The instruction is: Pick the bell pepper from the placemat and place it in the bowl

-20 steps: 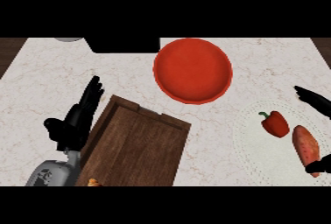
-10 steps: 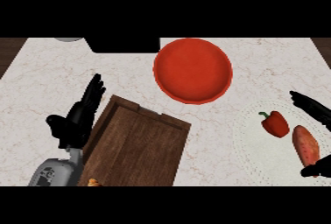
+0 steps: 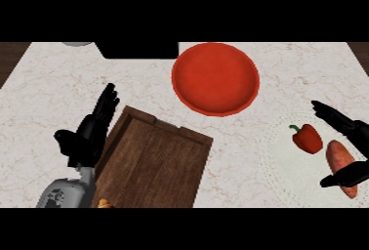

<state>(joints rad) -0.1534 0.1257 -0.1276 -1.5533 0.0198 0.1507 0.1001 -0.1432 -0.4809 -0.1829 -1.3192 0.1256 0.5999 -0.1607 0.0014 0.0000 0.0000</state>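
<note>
A red bell pepper (image 3: 308, 138) with a green stem lies on a pale round placemat (image 3: 288, 163) at the right. The red bowl (image 3: 215, 78) sits at the back centre of the counter. My right hand (image 3: 344, 122) comes in from the right edge, open, its fingers stretched just above and to the right of the pepper and its thumb low by the edge; it does not touch the pepper. My left hand (image 3: 90, 134) rests open at the left, fingers pointing up, beside the wooden board.
An orange sweet potato (image 3: 341, 165) lies on the placemat right of the pepper, under my right hand. A dark wooden cutting board (image 3: 151, 161) fills the lower centre. A black appliance (image 3: 137, 50) stands at the back edge.
My right hand has moved leftward and down from the right edge, closer to the bell pepper. The left hand and the objects have stayed put.
</note>
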